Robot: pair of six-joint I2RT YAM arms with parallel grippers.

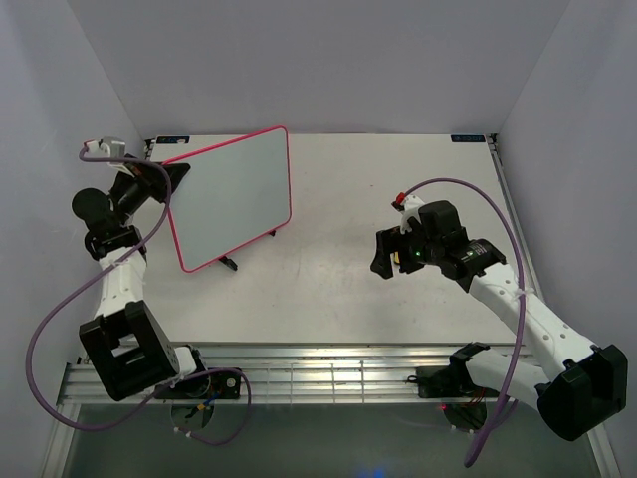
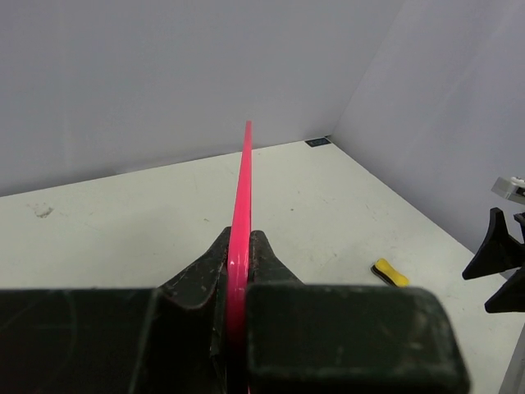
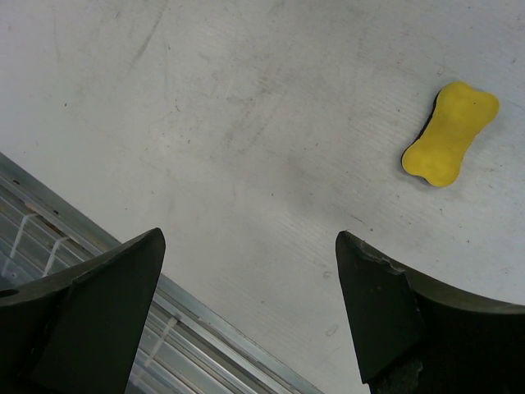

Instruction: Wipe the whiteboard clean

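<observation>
The whiteboard (image 1: 234,194) has a white face with a pink-red rim and shows no writing from above. It stands tilted at the back left of the table. My left gripper (image 1: 179,171) is shut on its left edge. In the left wrist view the jaws (image 2: 239,254) pinch the pink rim (image 2: 244,180), seen edge-on. My right gripper (image 1: 383,254) is open and empty over the table's right half. A small yellow eraser sponge (image 3: 451,134) lies flat on the table beyond the right gripper (image 3: 248,238), and it also shows in the left wrist view (image 2: 390,272).
Two small black feet (image 1: 229,263) stick out under the board's near edge. A ribbed aluminium rail (image 1: 328,373) runs along the table's near edge and shows in the right wrist view (image 3: 49,238). Grey walls enclose the table on three sides.
</observation>
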